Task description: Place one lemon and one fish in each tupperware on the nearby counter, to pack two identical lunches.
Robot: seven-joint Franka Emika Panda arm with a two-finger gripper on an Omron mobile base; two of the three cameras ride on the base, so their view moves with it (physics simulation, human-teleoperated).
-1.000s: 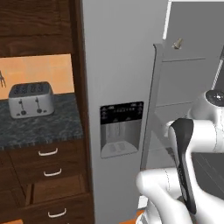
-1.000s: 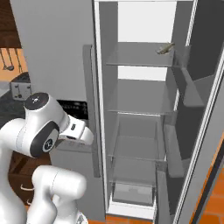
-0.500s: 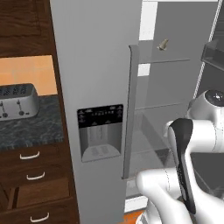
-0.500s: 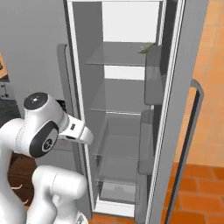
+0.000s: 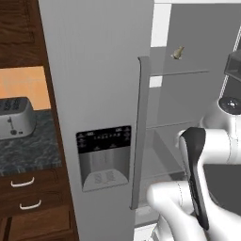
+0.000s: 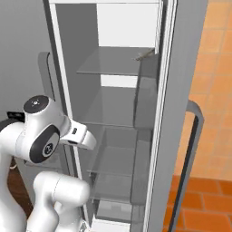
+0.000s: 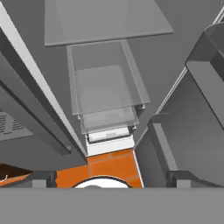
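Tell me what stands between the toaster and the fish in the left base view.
The closed fridge door with its dispenser panel separates the toaster from the fish.

Fish [image 5: 178, 52] on upper shelf [image 5: 181, 73] inside open fridge [image 6: 122, 136]; toaster [image 5: 15, 118] on counter [image 5: 28, 153] left of fridge, drawers [image 5: 28, 193] beneath.

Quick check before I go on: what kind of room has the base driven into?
A home kitchen, by the look of it: an open fridge with glass shelves, a toaster on a dark stone counter, and orange wall tiles behind it.
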